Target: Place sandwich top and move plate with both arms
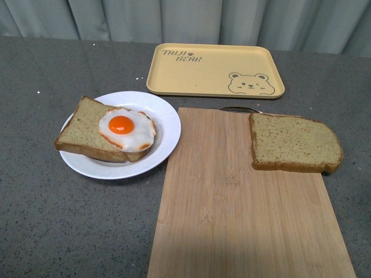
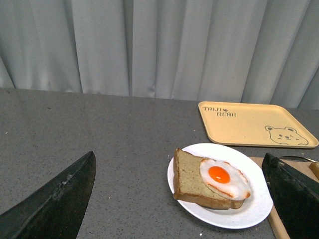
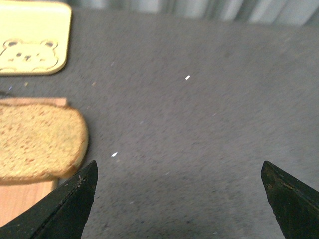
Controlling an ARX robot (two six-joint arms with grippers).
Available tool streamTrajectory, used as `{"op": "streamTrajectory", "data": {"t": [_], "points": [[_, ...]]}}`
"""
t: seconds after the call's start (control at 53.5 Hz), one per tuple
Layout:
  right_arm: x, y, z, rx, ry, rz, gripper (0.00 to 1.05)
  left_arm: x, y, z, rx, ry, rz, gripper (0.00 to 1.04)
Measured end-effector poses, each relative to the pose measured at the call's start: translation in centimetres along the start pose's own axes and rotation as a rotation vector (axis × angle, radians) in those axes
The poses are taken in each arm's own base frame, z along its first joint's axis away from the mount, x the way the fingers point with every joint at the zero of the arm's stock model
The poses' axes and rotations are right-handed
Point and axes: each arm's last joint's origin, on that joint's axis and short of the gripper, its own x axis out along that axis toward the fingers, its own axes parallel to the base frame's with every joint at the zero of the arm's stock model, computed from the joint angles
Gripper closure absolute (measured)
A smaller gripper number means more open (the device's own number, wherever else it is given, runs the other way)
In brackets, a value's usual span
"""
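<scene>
The sandwich top [image 1: 294,143], a bare tan slice of bread, lies on the right part of a wooden cutting board [image 1: 232,202], overhanging its right edge. It also shows in the right wrist view [image 3: 37,142]. The white plate [image 1: 165,119] sits left of the board and holds a bread slice with a fried egg [image 1: 124,128]. The plate also shows in the left wrist view [image 2: 254,209]. My left gripper [image 2: 184,199] is open, back from the plate. My right gripper [image 3: 182,199] is open over bare table, beside the sandwich top. Neither arm shows in the front view.
A yellow bear-printed tray [image 1: 214,70] lies at the back, beyond the board; it also shows in the left wrist view [image 2: 254,124] and the right wrist view [image 3: 32,37]. Grey curtains hang behind the dark grey table [image 1: 52,220].
</scene>
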Motion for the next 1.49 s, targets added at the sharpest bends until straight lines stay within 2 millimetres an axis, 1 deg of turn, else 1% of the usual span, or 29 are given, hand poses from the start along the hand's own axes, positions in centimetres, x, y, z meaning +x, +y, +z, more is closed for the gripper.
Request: {"op": "streamTrajectory", "data": {"t": [0.112,0.262,0.43,0.598,0.747,0.803,0.897,0.953,0.99,1.121,1.308,1.382,1.457,1.495], "points": [[2.8,0.0,0.0,0.066,0.145,0.100,0.09,0.0,0.0,0.0,0.000,0.000,0.000,0.07],[8.1,0.5,0.4,0.221,0.337,0.272,0.09,0.0,0.0,0.0,0.000,0.000,0.000,0.07],[12.8,1.6,0.0,0.361,0.468,0.368,0.09,0.0,0.0,0.0,0.000,0.000,0.000,0.07],[15.7,2.9,-0.3,0.453,0.521,0.450,0.09,0.0,0.0,0.0,0.000,0.000,0.000,0.07],[17.5,4.1,-0.6,0.489,0.577,0.472,0.11,0.0,0.0,0.0,0.000,0.000,0.000,0.07],[18.0,4.4,-0.7,0.497,0.593,0.471,0.21,0.0,0.0,0.0,0.000,0.000,0.000,0.07],[18.3,4.6,-0.8,0.516,0.603,0.468,0.42,0.0,0.0,0.0,0.000,0.000,0.000,0.07],[18.3,4.6,-0.8,0.518,0.604,0.468,0.49,0.0,0.0,0.0,0.000,0.000,0.000,0.07],[18.4,4.7,-0.7,0.519,0.603,0.469,0.55,0.0,0.0,0.0,0.000,0.000,0.000,0.07],[18.3,4.7,-0.6,0.523,0.602,0.473,0.71,0.0,0.0,0.0,0.000,0.000,0.000,0.07],[17.8,4.9,0.2,0.534,0.580,0.487,0.95,0.0,0.0,0.0,0.000,0.000,0.000,0.07],[16.9,5.2,0.7,0.556,0.554,0.516,1.02,0.0,0.0,0.0,0.000,0.000,0.000,0.07],[15.5,6.2,1.8,0.582,0.492,0.590,1.02,0.0,0.0,0.0,0.000,0.000,0.000,0.07],[14.7,7.0,2.5,0.606,0.449,0.654,1.02,0.0,0.0,0.0,0.000,0.000,0.000,0.07]]}}
